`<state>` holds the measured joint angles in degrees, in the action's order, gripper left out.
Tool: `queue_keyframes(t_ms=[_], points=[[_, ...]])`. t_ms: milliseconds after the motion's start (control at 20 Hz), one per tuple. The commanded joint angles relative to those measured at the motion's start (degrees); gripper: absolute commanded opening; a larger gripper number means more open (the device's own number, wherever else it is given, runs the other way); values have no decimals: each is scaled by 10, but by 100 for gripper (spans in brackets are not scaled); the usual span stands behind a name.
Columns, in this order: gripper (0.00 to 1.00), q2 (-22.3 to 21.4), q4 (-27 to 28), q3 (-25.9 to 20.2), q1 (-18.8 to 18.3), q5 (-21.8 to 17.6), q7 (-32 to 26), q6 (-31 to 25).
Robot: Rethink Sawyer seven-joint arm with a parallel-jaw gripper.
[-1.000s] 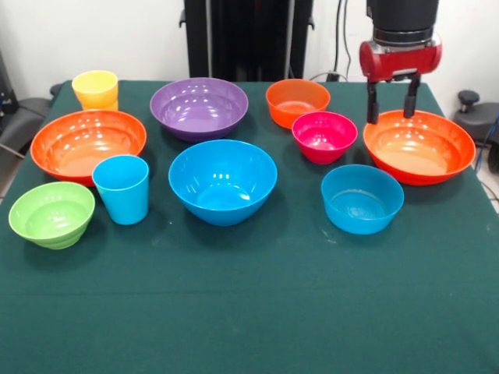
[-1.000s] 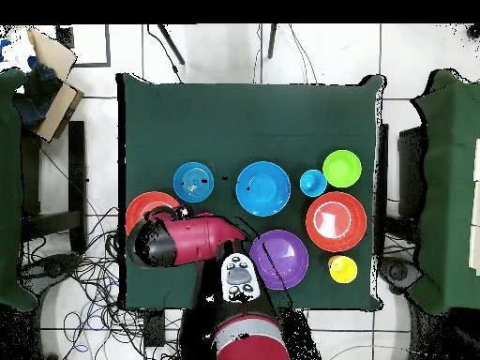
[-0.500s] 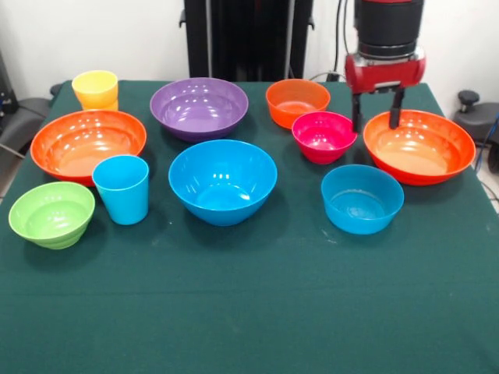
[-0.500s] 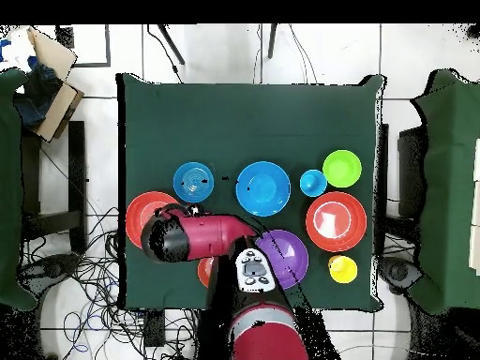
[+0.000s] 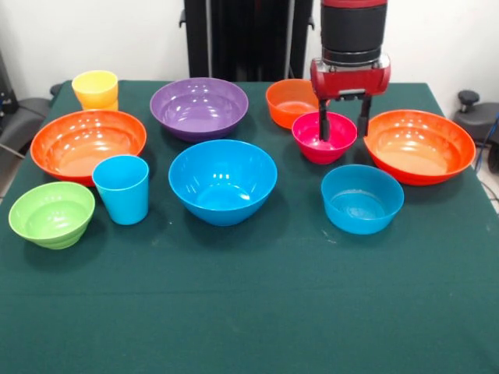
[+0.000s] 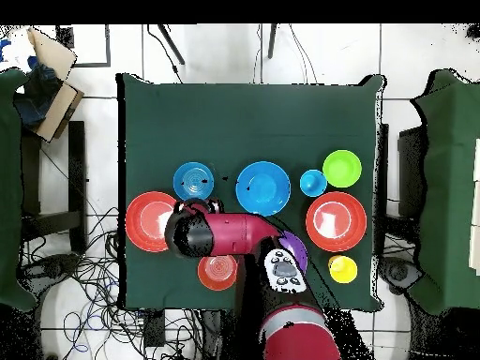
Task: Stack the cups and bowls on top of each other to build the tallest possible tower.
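Straddling the magenta bowl (image 5: 324, 136) rim, hand (image 5: 342, 129) spread wide; overhead, arm (image 6: 230, 232) apparently hiding both.

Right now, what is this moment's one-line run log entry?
stage: approach | gripper: open, jaws over small glossy magenta plastic bowl | holding: nothing | tower: not started

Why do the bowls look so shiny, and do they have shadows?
In the front view, the purple bowl and the big blue bowl carry pale streaks of glare, so light bounces off their glossy insides. Soft dark shadows lie on the green cloth beside the blue cup and the smaller blue bowl. In the overhead view the bowls look flatter, with hardly any shadow.
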<state>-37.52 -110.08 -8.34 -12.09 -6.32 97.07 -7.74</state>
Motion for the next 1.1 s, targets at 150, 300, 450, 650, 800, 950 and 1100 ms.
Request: queue_keyframes(t_ms=[150, 300, 450, 650, 800, 950, 1100], points=[[100, 34, 4, -47, -15, -59, 49, 84], [100, 42, -5, -60, -35, -76, 44, 97], [100, 52, 0, -48, -24, -80, 54, 115], [100, 35, -11, -29, -6, -74, 66, 113], [100, -8, -29, -43, -19, -65, 56, 60], [100, -45, -38, -62, -35, -53, 42, 11], [100, -72, -61, -81, -54, -51, 42, 1]])
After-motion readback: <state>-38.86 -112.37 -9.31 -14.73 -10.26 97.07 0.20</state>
